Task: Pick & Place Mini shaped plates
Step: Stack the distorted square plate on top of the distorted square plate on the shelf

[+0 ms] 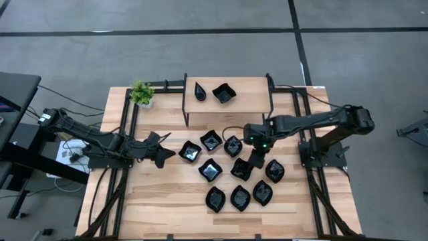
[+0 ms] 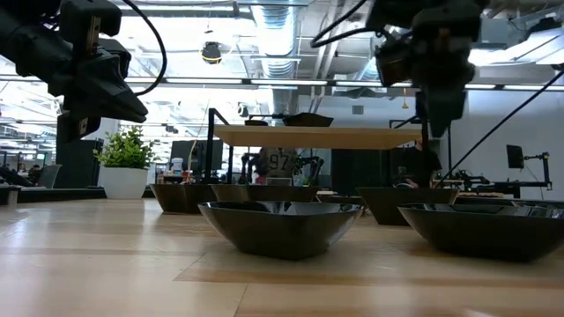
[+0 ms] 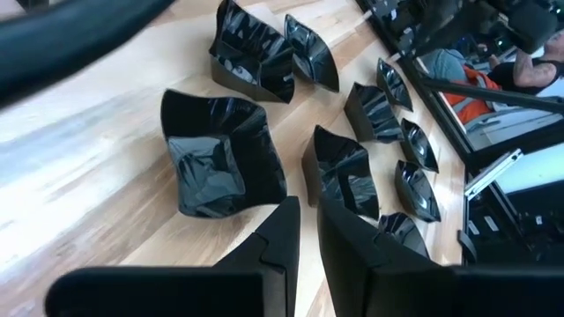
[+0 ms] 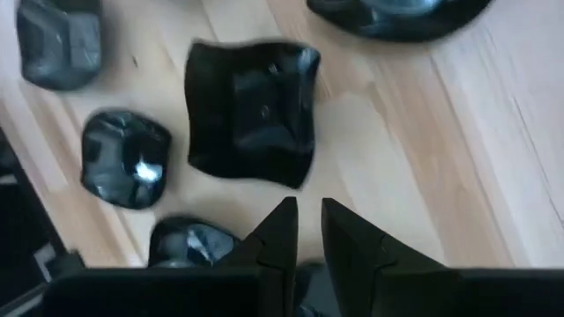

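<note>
Wooden desk (image 1: 160, 194): right tool (image 1: 255, 161), fingers nearly together, empty, above mini shaped plates (image 1: 210, 170); left tool (image 1: 162, 155) likewise, beside them.

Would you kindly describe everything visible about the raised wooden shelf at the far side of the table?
The raised wooden shelf is a pale rectangular board on thin dark legs, level above the far middle of the light wooden table. Two glossy black mini plates rest on it side by side: a slim teardrop plate and a wavy-edged square plate. Neither gripper touches it. The small green plant stands apart beside it.
</note>
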Controlling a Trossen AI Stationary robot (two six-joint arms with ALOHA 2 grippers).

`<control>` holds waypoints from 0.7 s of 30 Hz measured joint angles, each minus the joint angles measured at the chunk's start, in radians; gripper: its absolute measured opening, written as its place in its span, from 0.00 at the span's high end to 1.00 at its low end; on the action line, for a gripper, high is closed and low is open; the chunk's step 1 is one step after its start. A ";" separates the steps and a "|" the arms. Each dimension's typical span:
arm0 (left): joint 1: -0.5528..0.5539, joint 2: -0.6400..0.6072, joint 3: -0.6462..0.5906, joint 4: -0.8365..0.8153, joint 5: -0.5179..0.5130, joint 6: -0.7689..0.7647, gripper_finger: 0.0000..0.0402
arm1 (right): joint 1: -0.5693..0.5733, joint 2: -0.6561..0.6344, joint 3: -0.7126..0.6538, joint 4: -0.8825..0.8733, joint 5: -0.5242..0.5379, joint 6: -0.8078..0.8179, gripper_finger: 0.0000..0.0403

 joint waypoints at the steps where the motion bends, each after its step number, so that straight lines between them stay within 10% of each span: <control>1: 0.000 0.000 0.000 0.001 0.008 0.000 0.89 | -0.001 0.003 -0.010 0.020 0.000 -0.001 0.88; 21: 0.000 0.020 -0.001 0.026 0.034 0.003 0.89 | 0.033 0.180 -0.093 0.201 -0.009 -0.064 0.67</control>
